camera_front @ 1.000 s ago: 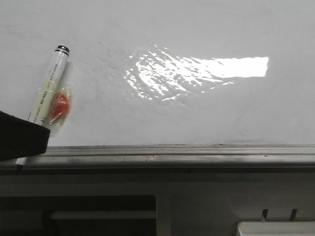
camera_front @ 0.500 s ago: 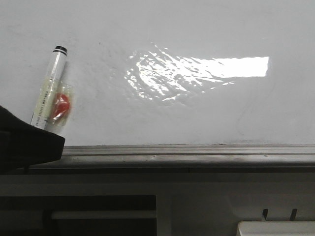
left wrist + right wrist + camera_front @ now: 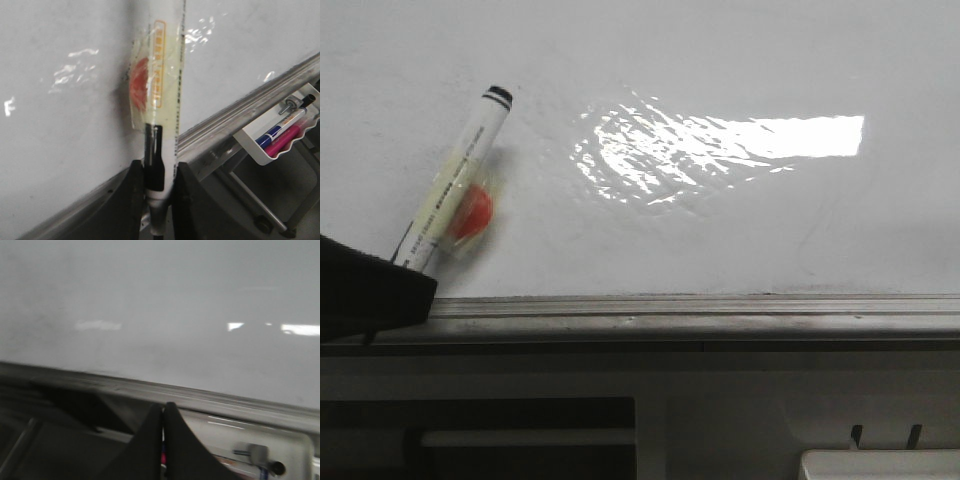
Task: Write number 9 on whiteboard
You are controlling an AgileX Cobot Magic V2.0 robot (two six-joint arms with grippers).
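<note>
The whiteboard fills the front view, glossy white with a bright glare patch and a grey metal ledge along its lower edge. No number 9 shows on it. My left gripper is shut on a white marker pen, which carries a red sticker and leans up and right against the board. The gripper's black body shows at the left edge of the front view. The pen also shows in the left wrist view. My right gripper is shut and empty, below the ledge.
A white tray holding a blue and a pink marker hangs below the ledge. A white box corner sits at the lower right of the front view.
The marker pen has swung to the right and tilted more, its black end moving from about the board's far left toward the glare. The left gripper shifted slightly.
</note>
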